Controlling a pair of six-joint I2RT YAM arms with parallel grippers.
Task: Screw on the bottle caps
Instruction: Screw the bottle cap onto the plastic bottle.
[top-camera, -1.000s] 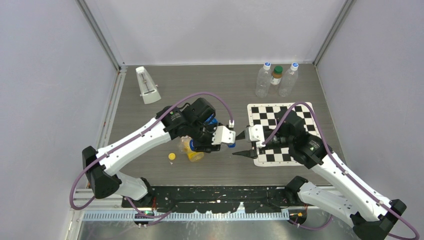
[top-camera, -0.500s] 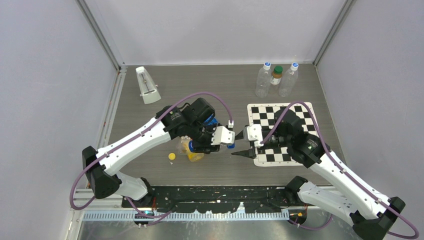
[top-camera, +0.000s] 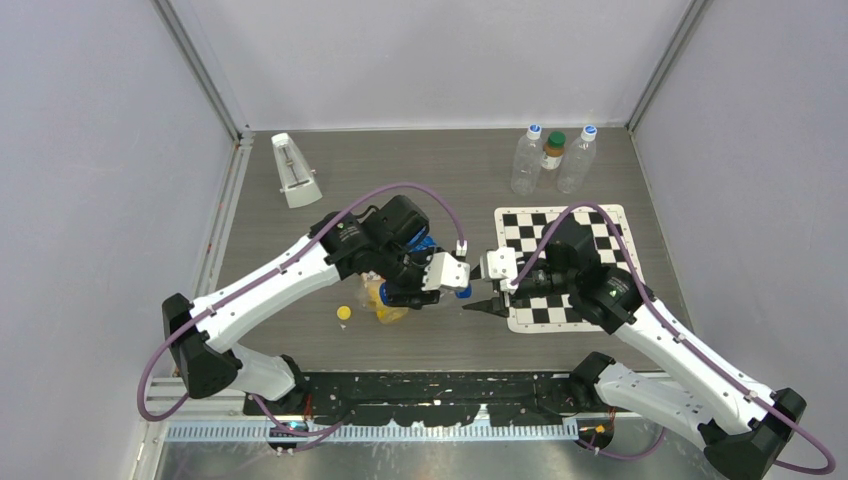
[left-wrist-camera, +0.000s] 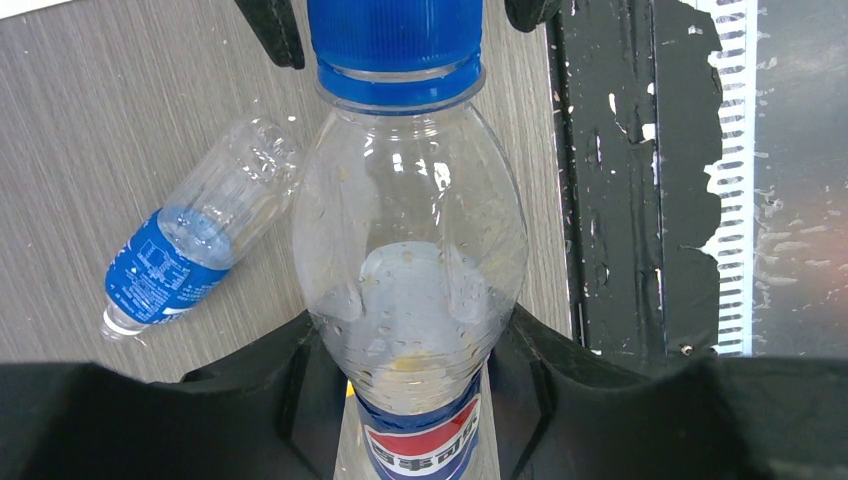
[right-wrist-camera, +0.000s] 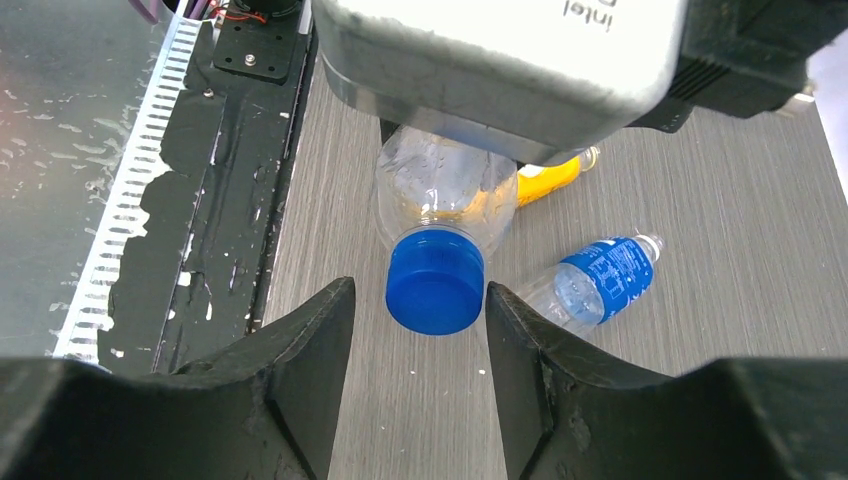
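Evidently the left pincer (left-wrist-camera: 410, 345) grips the bottle (left-wrist-camera: 410, 230) level, aiming its blue cap (left-wrist-camera: 395, 35) at three o'clock so the right pincer (right-wrist-camera: 420, 290), open with jaws flanking it untouched, can twist; the yellow cap (top-camera: 343, 312) lies on the desk (top-camera: 450, 170) toward nine o'clock.

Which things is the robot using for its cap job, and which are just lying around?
For the job: Pepsi bottle held in the left claw; its blue cap, between the fingers of the open right claw; loose yellow cap; yellow bottle and small blue-label bottle lying down.
Just lying about: checkerboard mat; white metronome; three capped bottles at the back.
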